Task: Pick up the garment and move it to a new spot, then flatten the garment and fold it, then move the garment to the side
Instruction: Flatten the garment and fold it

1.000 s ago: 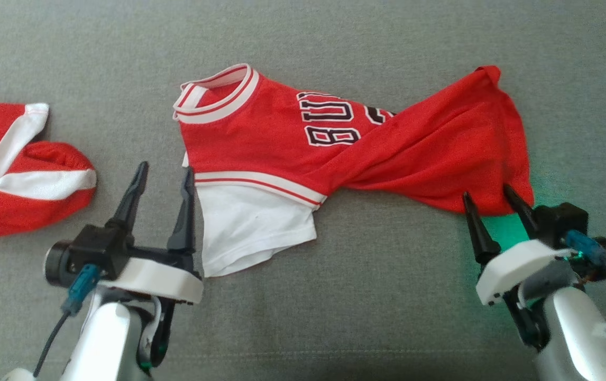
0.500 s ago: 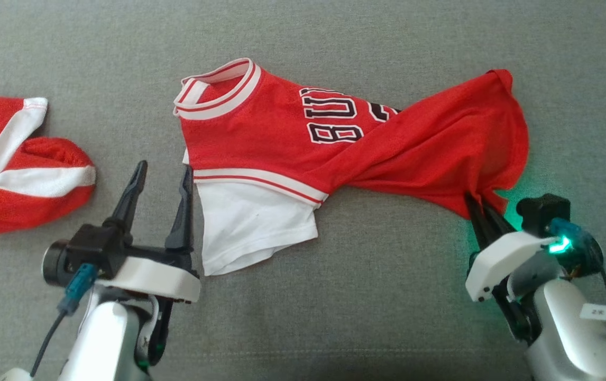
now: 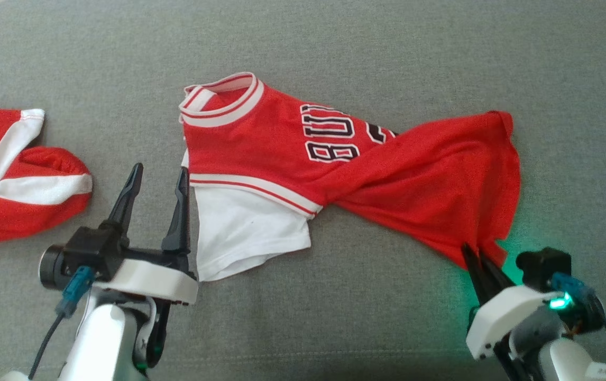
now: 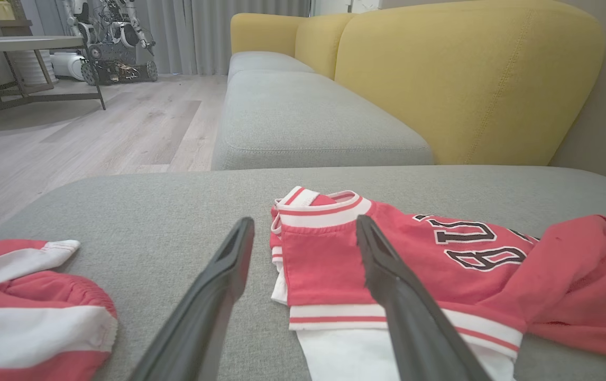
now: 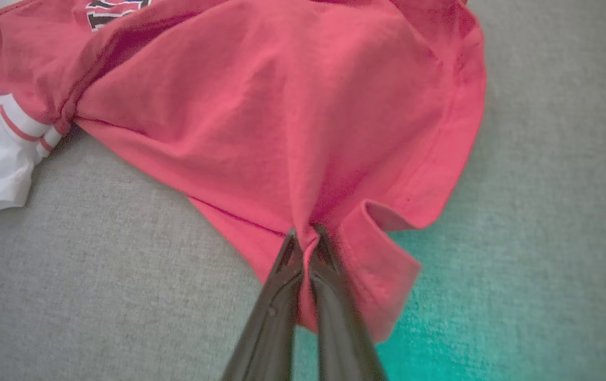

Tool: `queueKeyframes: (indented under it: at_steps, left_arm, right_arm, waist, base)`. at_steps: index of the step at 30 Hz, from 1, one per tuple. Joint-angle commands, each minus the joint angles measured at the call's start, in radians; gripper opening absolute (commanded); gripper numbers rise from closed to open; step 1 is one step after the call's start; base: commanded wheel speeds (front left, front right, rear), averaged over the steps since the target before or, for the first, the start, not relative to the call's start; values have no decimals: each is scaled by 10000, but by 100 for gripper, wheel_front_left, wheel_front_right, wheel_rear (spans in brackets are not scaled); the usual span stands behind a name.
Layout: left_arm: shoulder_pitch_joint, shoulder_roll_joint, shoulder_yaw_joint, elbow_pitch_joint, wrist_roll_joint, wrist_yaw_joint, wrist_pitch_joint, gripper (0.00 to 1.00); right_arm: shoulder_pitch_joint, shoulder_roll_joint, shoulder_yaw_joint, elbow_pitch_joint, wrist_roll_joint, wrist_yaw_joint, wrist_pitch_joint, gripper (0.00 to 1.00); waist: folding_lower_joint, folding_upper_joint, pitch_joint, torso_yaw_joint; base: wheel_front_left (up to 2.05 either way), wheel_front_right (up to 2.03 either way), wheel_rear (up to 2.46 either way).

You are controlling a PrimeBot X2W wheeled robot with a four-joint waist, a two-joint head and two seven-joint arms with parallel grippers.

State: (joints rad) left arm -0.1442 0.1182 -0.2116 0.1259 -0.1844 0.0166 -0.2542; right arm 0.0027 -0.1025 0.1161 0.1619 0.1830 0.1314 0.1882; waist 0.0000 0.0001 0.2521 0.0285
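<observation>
Right gripper [image 5: 305,233]: fingers closed on the jersey's [image 3: 282,153] near red hem corner, with cloth pinched between them and the fabric tenting toward the grip. Left gripper [image 3: 159,169]: fingers spread wide and holding nothing, parked just beside the white sleeve [image 3: 245,233]. The jersey lies mid-cushion on the grey seat [image 3: 334,42], collar [image 3: 221,98] toward the left arm. Its body is twisted over itself and the lettering is half covered. A second red-and-white garment [image 3: 17,180] sits well apart at far left.

My read: I've got a one-sided grab only, and the lift and relocate aren't done. The left needs a hold near the sleeve or shoulder first. Flatten, fold and the side move all remain. Risk: pulling on a single corner may just tighten the twist.
</observation>
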Motion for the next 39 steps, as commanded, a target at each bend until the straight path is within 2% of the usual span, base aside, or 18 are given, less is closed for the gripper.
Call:
queueKeyframes:
  at_steps: [1,5,6,7,8,17,24,39]
  left_arm:
    - [-61,72,413,-309,94,-10,-76,100]
    - [-8,78,425,-267,100,-12,-76,100]
    - [15,80,430,-252,95,-15,-76,100]
    - [45,83,436,-234,89,-16,-76,100]
    - [75,88,441,-217,85,-16,-76,100]
    - [351,158,489,-97,50,16,-76,100]
    - [551,237,532,-126,31,115,-74,100]
    - [1132,412,349,-379,27,260,211,100]
  right_arm:
    - [161,9,106,-388,-110,-7,112,0]
    - [468,159,21,-502,-94,-7,136,0]
    - [517,201,-5,-537,-47,-7,96,7]
    - [555,235,-24,-593,-29,-7,29,44]
    - [577,264,-39,-667,-21,-7,-59,100]
    - [525,387,-113,-1677,219,-7,-873,100]
    - [196,364,-442,-2574,-14,-7,-1507,100]
    - [109,218,-633,-3016,-314,-7,-1616,100]
  waist:
    - [0,-1,-31,8]
    - [0,-1,-101,14]
    - [0,-1,-130,8]
    - [0,-1,-162,-1]
    - [0,-1,-197,-11]
    - [0,-1,-563,-80]
    - [0,-1,-972,-110]
    - [0,-1,-1629,-123]
  base:
    - [0,0,0]
    - [0,0,0]
    - [0,0,0]
    - [0,0,0]
    - [0,0,0]
    - [0,0,0]
    - [0,0,0]
    - [0,0,0]
